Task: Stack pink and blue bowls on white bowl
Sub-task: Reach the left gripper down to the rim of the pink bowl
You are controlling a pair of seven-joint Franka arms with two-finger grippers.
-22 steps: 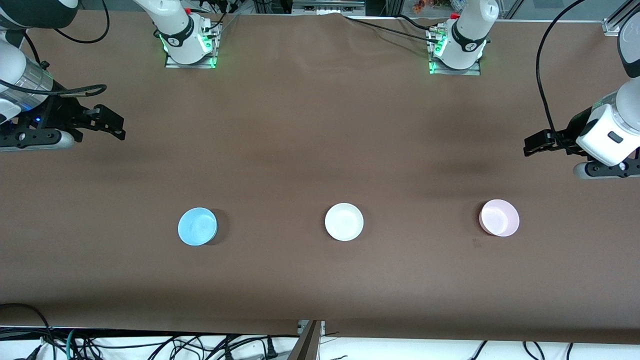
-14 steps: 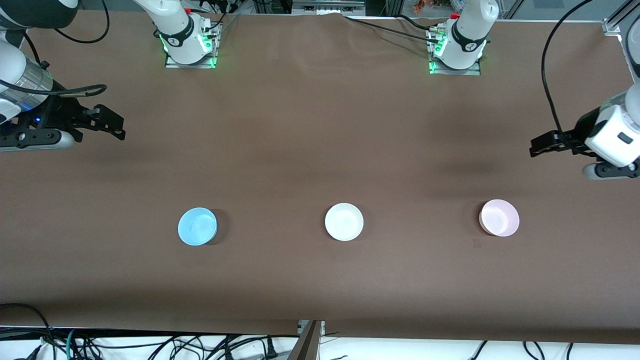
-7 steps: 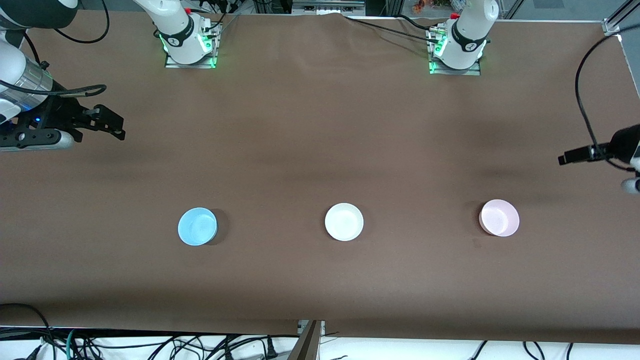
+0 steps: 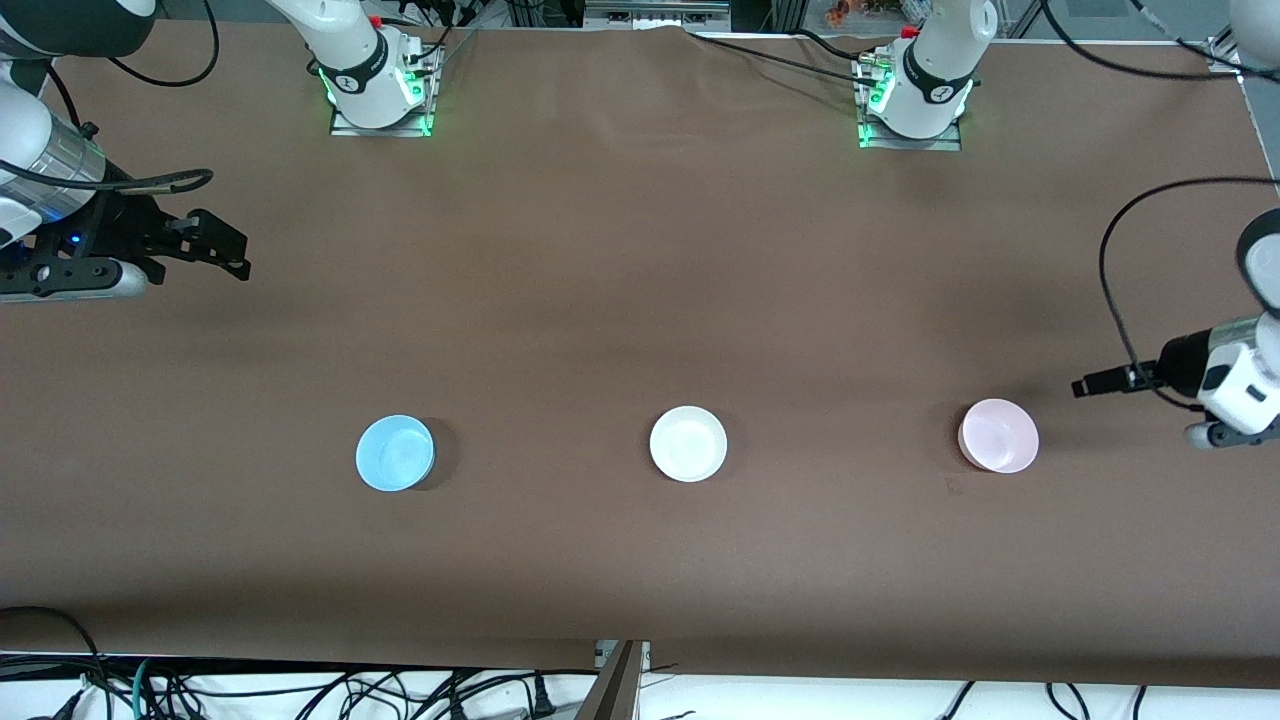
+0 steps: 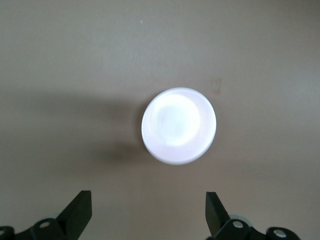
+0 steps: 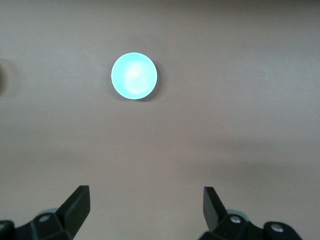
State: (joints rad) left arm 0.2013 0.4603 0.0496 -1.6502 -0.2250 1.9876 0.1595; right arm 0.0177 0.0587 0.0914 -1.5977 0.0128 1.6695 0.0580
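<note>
— Bowls first: where do they sit in the front view?
— All three are in a row low in the frame. The white bowl is at the middle, the blue bowl is toward the right arm's end and the pink bowl toward the left arm's end, each well apart from the others on the brown table. Nothing is stacked yet.
— And the arms?
— The left gripper hangs over the table just beside the pink bowl, at the frame's edge. The right gripper waits over the table at the other edge, higher in the frame.
— What about the left wrist view?
— The pink bowl sits upright with its hollow facing the camera. The left gripper has its fingers spread wide and holds nothing.
— Right wrist view?
— The blue bowl shows small and far off. The right gripper is also spread and holds nothing.
— How would they handle?
— I'd guess they're light, stiff plastic with smooth walls, so likely to skid if nudged. I'd pinch the rim, one finger inside and one outside.
</note>
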